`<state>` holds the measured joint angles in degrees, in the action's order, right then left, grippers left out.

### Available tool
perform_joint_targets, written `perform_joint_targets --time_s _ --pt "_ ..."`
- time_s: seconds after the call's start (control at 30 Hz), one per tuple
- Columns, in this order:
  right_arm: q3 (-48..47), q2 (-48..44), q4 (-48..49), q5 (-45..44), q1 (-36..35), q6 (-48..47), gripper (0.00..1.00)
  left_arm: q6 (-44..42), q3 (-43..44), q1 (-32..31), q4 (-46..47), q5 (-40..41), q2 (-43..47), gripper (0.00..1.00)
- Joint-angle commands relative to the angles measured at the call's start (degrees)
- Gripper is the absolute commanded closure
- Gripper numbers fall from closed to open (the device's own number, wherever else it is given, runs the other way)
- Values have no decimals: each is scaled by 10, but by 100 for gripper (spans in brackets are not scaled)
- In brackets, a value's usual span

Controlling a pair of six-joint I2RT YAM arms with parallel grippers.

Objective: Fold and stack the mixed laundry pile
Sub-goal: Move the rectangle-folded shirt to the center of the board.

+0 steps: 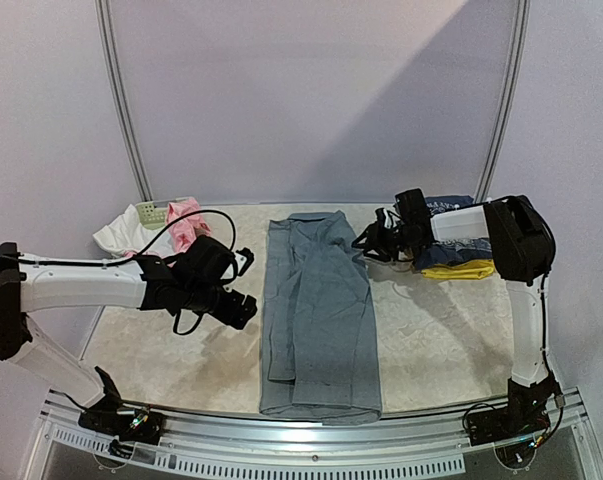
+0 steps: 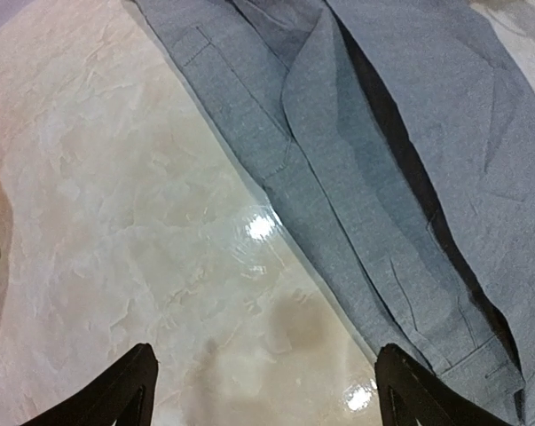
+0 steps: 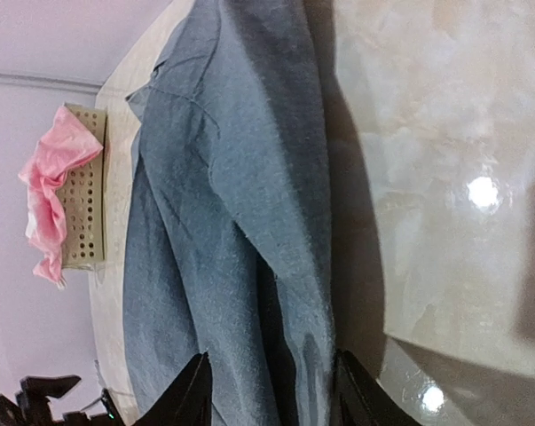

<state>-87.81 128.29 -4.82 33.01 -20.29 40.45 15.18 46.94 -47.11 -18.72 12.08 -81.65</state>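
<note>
- Shirt [image 1: 316, 310] flat on bench [image 1: 431, 340], centre frame, long axis running top to bottom of top view.
- Right end effector [image 3: 269, 395] at its upper right edge, jaws apart astride the cloth, nothing pinched; the nearer one.
- Left end effector [image 2: 267, 399] just left of its middle, released, empty.

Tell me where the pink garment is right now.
In the top view, the pink garment lies at the far-left corner of the table, draped over the pale-green basket, beside a white piece.
</note>
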Motion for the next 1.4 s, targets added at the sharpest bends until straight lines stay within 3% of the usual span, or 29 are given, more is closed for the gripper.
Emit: perform_joint_targets --time_s 0.0,0.27,0.5,0.9,1.23,1.37 --pt "-7 -51 -58 -29 -11 -40 44 20 -18 -31 -17 16 22 13" --pt "40 -146 -130 -115 -47 -94 25 43 -36 -93 -45 29 46 14" --pt "153 -249 -140 -152 -83 -117 9 62 -46 -144 -61 25 60 14" --pt "352 -436 -145 -114 -130 -107 1 72 -81 -182 -9 -55 33 15" --pt "470 -528 -167 -67 -135 -87 2 73 -80 -202 11 -114 -21 16" --pt "505 -557 -175 -40 -145 -75 7 83 -71 -222 9 -132 -46 19"
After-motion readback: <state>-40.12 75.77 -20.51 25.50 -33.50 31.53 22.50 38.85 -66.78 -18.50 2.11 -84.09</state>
